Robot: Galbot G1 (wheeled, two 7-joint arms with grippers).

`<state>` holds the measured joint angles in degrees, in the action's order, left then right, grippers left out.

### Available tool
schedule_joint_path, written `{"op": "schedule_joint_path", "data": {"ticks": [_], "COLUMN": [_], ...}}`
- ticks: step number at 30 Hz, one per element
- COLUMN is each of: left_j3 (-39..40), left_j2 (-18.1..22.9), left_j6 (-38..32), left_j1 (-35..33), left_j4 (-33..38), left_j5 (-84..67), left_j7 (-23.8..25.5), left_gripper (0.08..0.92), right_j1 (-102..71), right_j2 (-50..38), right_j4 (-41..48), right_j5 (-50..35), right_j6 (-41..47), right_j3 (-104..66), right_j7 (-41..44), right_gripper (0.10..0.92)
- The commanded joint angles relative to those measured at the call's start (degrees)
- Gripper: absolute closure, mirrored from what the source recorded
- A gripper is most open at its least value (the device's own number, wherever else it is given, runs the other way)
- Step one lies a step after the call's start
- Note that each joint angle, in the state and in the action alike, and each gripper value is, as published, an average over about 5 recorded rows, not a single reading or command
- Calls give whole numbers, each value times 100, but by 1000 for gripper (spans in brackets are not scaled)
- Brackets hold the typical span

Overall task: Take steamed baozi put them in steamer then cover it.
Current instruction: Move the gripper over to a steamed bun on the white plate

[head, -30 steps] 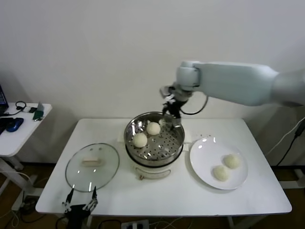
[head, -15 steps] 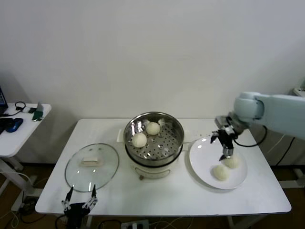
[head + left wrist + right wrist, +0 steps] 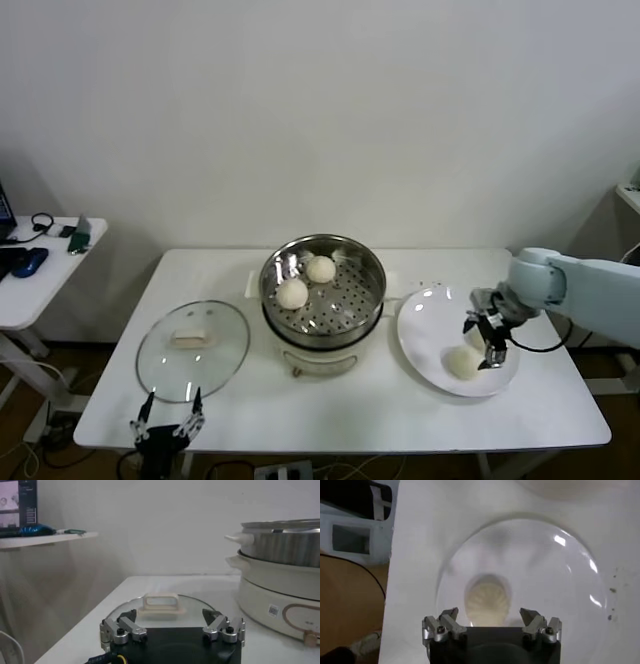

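Two baozi (image 3: 306, 281) already sit on the perforated tray of the steamer (image 3: 323, 290), centre of the head view, side by side toward its upper-left part. So approx. half the loading looks done.

Still on the white plate (image 3: 430, 322), centre-right of the frame: one bun (image 3: 461, 362) in plain sight, plus another mostly hidden behind the right gripper (image 3: 489, 342), which hangs right over the plate w/ fingers spread wide, nothing between them. Right wrist view shows a bun (image 3: 488, 598) just ahead of the gap, not yet gripped, so pick no. 3 seems to be the step in hand.

The cover (image 3: 193, 349) lies flat on the tabletop (image 3: 380, 420), lower left, handle up, well apart from the pot. Left gripper (image 3: 172, 626) sits parked at the tabletop's near edge just below it, fingers open, empty.

Left to do, by my read: 2 more buns across, then lid on.
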<state>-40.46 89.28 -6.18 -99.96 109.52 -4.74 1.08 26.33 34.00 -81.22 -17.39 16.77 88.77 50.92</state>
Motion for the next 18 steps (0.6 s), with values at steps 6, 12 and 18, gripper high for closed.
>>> {"op": "schedule_joint_path", "data": {"ticks": [6,12,18], "left_j3": [-6,-11,-7], "left_j2": [-9,-9,0], "left_j6": [-9,-5,-12], "left_j1": [2,11,4], "left_j4": [-27,-23,-2], "left_j5": [-4,-4,-1], "left_j7": [-1,-3,-6], "left_gripper": [177,177,177], "right_j1": [-1006,-1134,-1031], "right_j2": [226,269,232], "right_j4": [496,569,534], "right_j5": [302,380,431], "right_j6": [100,87,-2], "right_j3": [-703,-868,-882], "right_j7": [-165,-155,-47], "right_gripper": [204,265,314]}}
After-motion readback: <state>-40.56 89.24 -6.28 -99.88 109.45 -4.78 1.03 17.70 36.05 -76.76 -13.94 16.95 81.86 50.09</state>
